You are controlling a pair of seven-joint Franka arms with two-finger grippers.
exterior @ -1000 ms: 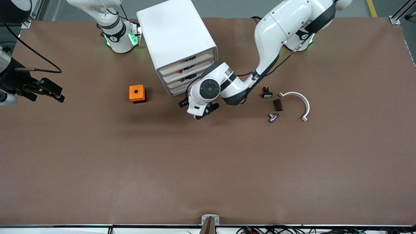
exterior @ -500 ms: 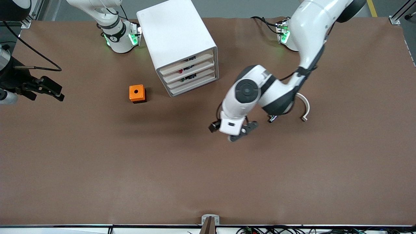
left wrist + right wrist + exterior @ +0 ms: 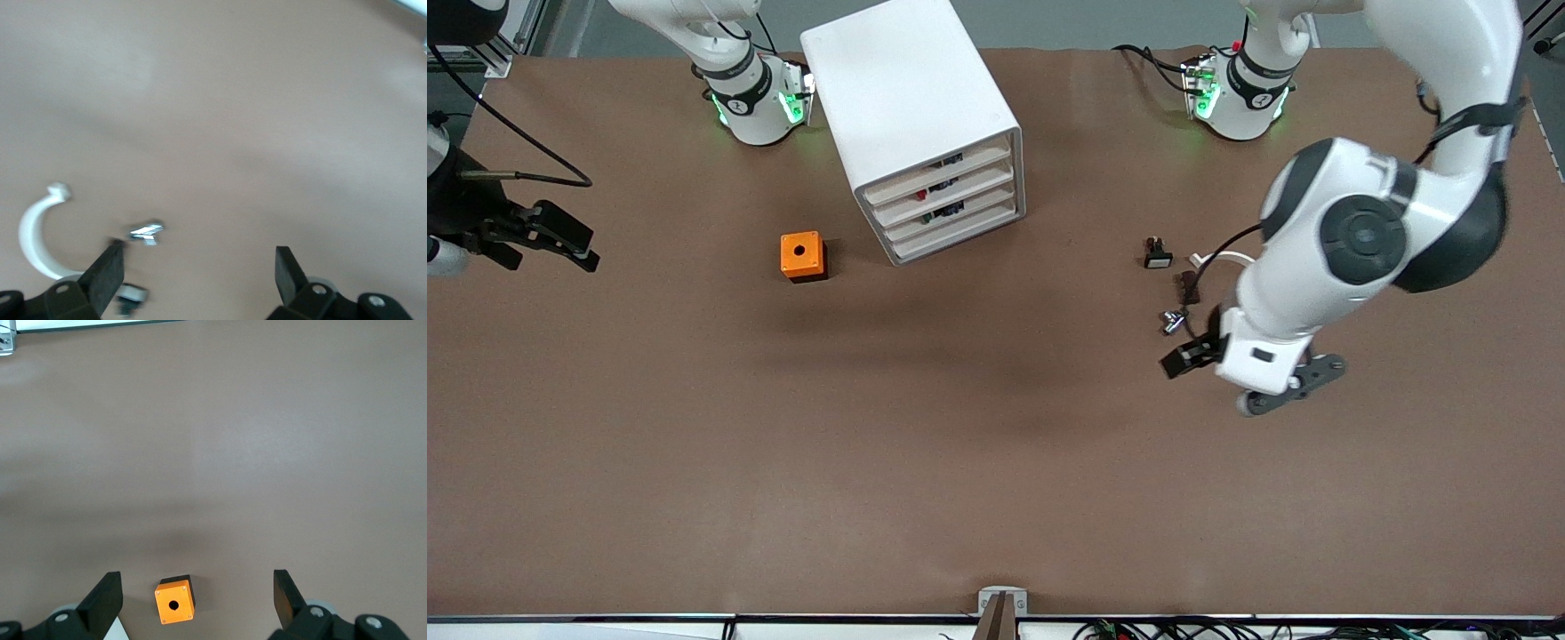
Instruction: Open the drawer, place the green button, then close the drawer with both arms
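The white cabinet (image 3: 907, 89) stands near the robots' bases with all four fronts flush. The drawer (image 3: 978, 206), third front down, is shut. The button does not show in any view. My left gripper (image 3: 1258, 378) hangs over the table beside a group of small parts toward the left arm's end. In the left wrist view (image 3: 200, 257) its fingers are wide apart with nothing between them. My right gripper (image 3: 560, 240) waits at the right arm's end of the table. In the right wrist view (image 3: 197, 583) it is open and empty, looking down on the orange box (image 3: 174, 601).
The orange box (image 3: 801, 256) with a round hole sits beside the cabinet. A black switch with a white face (image 3: 1158, 255), a dark brown piece (image 3: 1185, 284), a silver piece (image 3: 1172, 322) and a white arc (image 3: 1218, 259) lie by the left gripper.
The left arm has swung away from the cabinet's drawer fronts toward its own end of the table and now hangs by the small parts. The right arm has barely moved.
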